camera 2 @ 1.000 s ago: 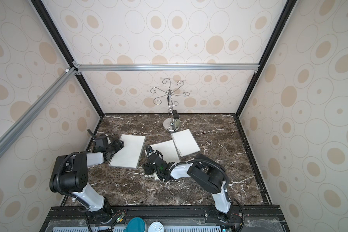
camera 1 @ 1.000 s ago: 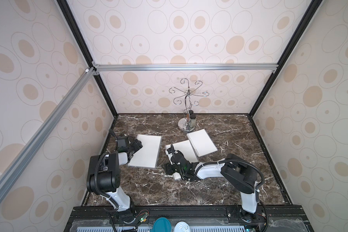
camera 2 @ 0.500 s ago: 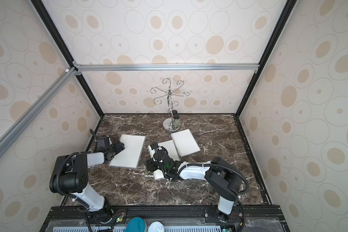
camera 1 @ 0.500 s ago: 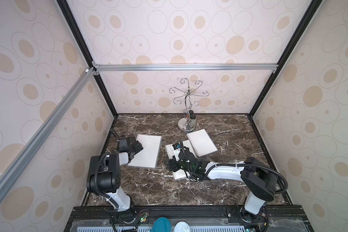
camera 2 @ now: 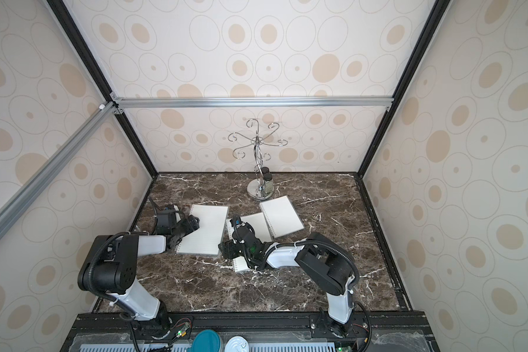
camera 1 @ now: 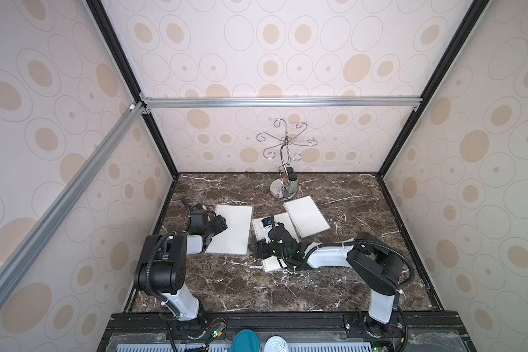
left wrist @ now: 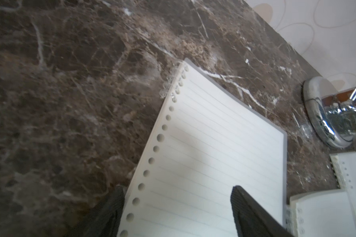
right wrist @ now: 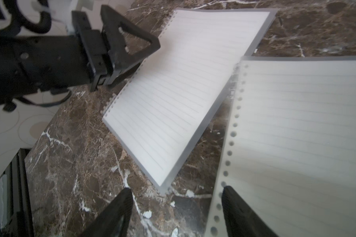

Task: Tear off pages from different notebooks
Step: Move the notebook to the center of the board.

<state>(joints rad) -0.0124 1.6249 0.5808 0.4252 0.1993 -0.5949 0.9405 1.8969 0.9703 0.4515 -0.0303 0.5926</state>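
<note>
Three spiral-bound notebooks lie open on the marble table: a left notebook (camera 1: 233,230) (camera 2: 209,231), a middle notebook (camera 1: 282,224) (camera 2: 256,225) and a right notebook (camera 1: 307,216). My left gripper (camera 1: 218,227) (left wrist: 178,188) is open and straddles the punched edge of the left notebook's lined top page (left wrist: 214,143). Near the fingers the holes are free of the wire coil (left wrist: 169,86). My right gripper (camera 1: 261,248) (right wrist: 176,192) is open at the middle notebook's coil edge. One finger is above its top page (right wrist: 296,133), the other above bare table. Nothing is held.
A chrome hook stand (camera 1: 282,189) with small jars on its base stands at the back, just behind the right notebook. The left wall runs close beside my left arm (camera 1: 165,262). My right arm (camera 1: 333,256) lies low across the middle notebook's near part.
My left gripper has slid to the right, and the left notebook has slid along with it. My right arm has swung its elbow outward and partly back while its gripper stayed by the middle notebook's edge.
</note>
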